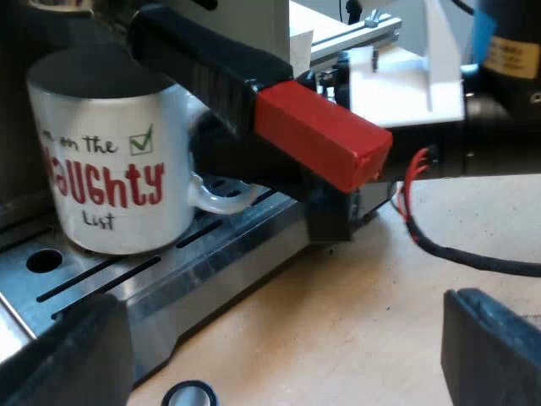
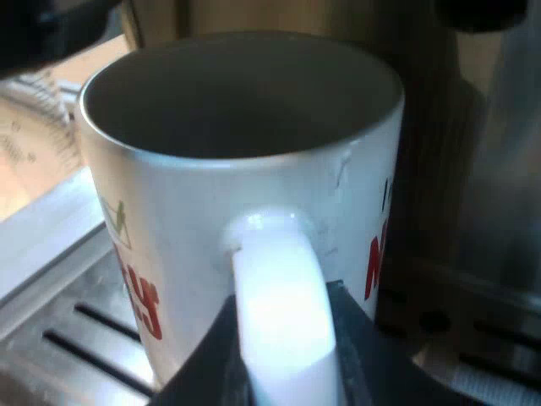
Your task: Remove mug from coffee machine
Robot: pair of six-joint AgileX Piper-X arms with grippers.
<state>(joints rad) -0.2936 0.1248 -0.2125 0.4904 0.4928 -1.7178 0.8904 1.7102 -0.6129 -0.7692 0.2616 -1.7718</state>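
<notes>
**Wood tabletop (image 1: 338,321) below, mug (image 1: 110,161) on the tray, its handle in my right claw**

Pale wood runs along the foot of the espresso machine (image 1: 262,25), and the slotted metal drip tray (image 1: 211,271) lies at its front.

My right gripper (image 2: 283,338) pinches the mug's white handle (image 2: 279,296). One black finger (image 2: 359,338) presses on each side, low on the loop. Just past the fingers rises the mug's white wall, with red lettering and a green tick in a small box. Its base rests on the tray's slots, close under the machine's front.

From the left wrist view, the mug stands upright on the tray, with "NAUGHTY" in red across its side. The holder's dark handle with its red end (image 1: 321,135) sticks out of the machine's front, passing just over the mug's handle. My right arm reaches in beneath that red end.

My left gripper (image 1: 279,372) hangs over the bare wood, short of the tray. Its two fingers are spread wide and touch nothing. A small round dark-rimmed thing (image 1: 190,394) lies on the wood just beside the tray's foot; what it is I cannot tell.
</notes>
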